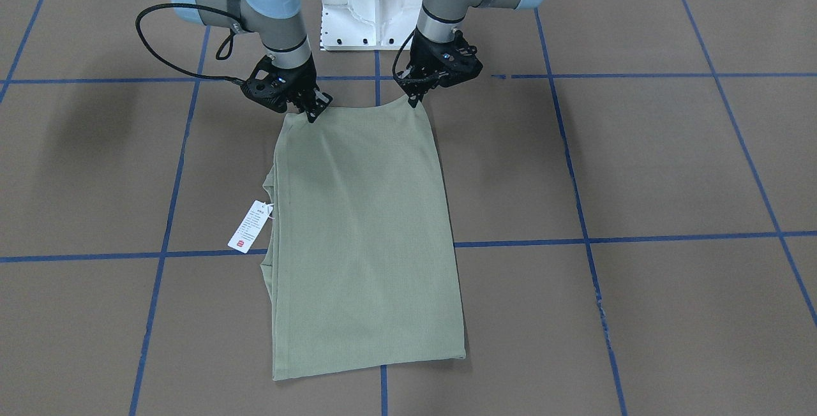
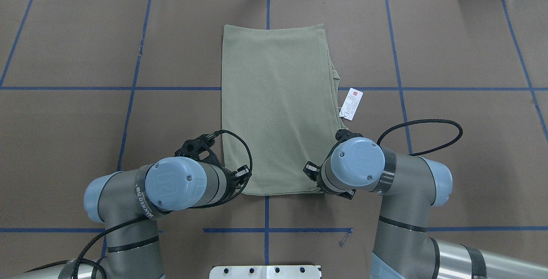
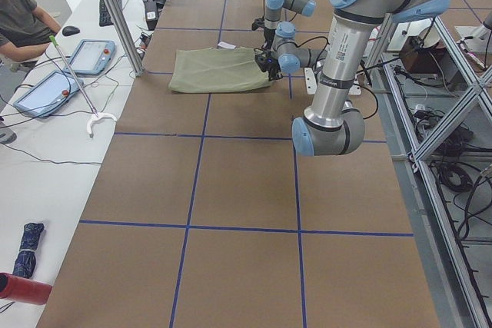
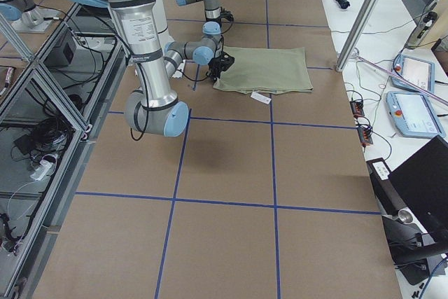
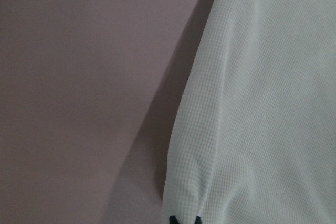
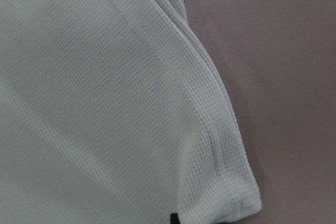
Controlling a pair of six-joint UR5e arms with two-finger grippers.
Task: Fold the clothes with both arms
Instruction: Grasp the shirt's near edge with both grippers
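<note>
The sage-green shirt (image 1: 364,231) lies folded into a long rectangle on the brown table (image 1: 638,161), also in the overhead view (image 2: 276,108). Its white hang tag (image 1: 250,227) with a red mark sticks out from one long side (image 2: 353,104). My left gripper (image 1: 415,100) is shut on the corner of the shirt's edge nearest the robot; its wrist view shows the cloth (image 5: 262,103) puckered at the fingertips (image 5: 184,220). My right gripper (image 1: 316,110) is closing on the other near corner, with hemmed cloth (image 6: 105,103) at its fingertips (image 6: 174,217). The edge sags slightly between the two corners.
The white pedestal base (image 1: 373,1) stands just behind the grippers. Blue tape lines (image 1: 574,240) grid the table. Beyond the table's far edge are tablets (image 3: 91,55), a metal post (image 3: 115,13) and a seated person (image 3: 23,24).
</note>
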